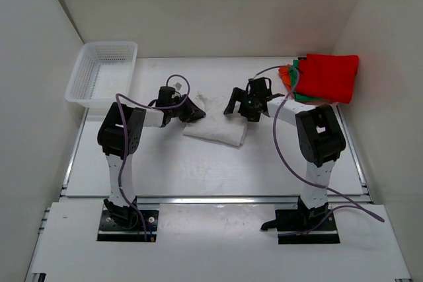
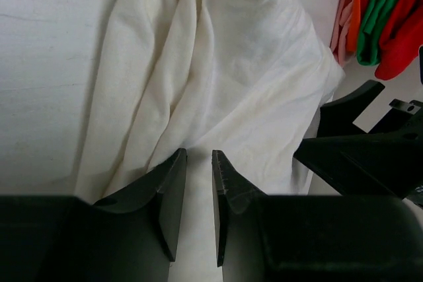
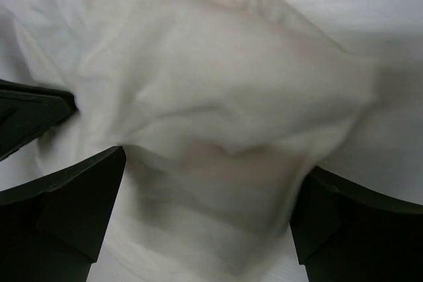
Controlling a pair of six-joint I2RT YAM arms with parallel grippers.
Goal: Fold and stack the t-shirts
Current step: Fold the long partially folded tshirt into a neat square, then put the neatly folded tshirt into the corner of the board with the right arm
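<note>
Left gripper fills the near edge of its wrist view. Its jaws are narrowly parted, and a ridge of the white t-shirt runs into the gap; cannot tell whether it is pinched or only straddled. Right gripper: jaws spread wide over the same cloth. Top view: white t-shirt lies rumpled mid-table, between both grippers. Red t-shirt tops a pile at 2 o'clock, with edges of the green t-shirt and orange t-shirt showing beneath. Basket at 10 o'clock.

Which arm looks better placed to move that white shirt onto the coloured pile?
Probably the right: its end effector hangs open over the white shirt, and the coloured pile lies on its side.
</note>
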